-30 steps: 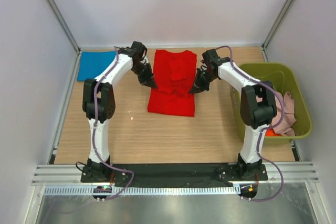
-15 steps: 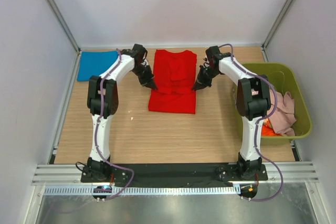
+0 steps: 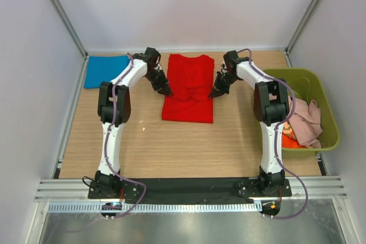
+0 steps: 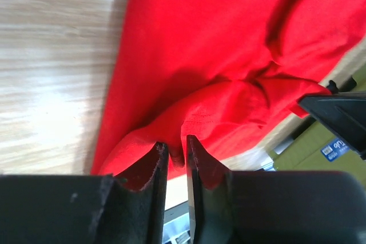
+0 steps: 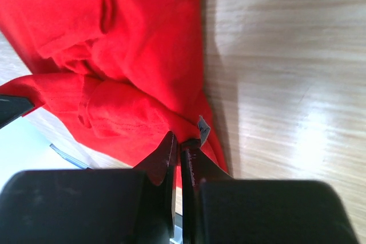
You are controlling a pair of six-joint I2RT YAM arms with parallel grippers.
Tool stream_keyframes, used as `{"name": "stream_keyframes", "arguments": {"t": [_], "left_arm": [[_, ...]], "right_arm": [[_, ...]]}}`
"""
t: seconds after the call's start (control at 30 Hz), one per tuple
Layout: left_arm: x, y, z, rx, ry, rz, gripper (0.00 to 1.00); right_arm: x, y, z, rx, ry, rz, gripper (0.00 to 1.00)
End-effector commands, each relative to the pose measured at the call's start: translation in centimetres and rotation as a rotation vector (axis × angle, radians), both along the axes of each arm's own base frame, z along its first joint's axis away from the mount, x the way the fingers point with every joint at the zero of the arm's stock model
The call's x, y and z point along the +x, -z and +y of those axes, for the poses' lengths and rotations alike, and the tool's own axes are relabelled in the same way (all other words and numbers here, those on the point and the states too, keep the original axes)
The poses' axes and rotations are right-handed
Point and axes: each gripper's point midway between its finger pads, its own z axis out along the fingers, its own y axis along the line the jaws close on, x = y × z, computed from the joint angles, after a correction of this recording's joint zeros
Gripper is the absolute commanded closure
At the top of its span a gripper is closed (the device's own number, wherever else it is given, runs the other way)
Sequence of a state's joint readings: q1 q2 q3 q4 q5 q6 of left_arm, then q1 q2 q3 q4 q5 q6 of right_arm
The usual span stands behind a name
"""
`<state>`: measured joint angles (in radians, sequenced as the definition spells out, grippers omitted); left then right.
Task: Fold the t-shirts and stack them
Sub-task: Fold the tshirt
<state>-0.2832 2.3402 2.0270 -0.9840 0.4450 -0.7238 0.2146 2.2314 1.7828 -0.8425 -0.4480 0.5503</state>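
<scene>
Two arms [image 3: 123, 78] outstretched | left gripper [image 4: 176, 144] barely parted (red t-shirt [image 4: 206, 38] between) | right gripper [image 5: 178, 141] pinching its edge

The top camera is looking down from above and behind the arm bases, from far away, and it is taking in the whole counter [image 3: 171, 141]. Each wrist camera is looking along its own fingers, very near the cloth: the left fingers [image 4: 153, 167] and the right fingers [image 5: 164, 155]. All three views are sharing the red t-shirt [image 3: 189, 87].
</scene>
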Motion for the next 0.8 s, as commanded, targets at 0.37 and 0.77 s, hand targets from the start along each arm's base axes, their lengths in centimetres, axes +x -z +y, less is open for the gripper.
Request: {"name": "stream_keyframes", "arguments": {"t": [0.37,0.77], "left_arm": [[3.4,-2.9,1.0,-0.001,-0.047,-0.098,1.00],[5.1,-5.4,1.8,-0.012,-0.101,-0.179,1.00]], "right_arm": [[3.9,-3.5,-0.9,0.023,0.021,-0.098,0.99],[5.9,-6.7,0.2,0.088,0.044,-0.165,0.99]]}}
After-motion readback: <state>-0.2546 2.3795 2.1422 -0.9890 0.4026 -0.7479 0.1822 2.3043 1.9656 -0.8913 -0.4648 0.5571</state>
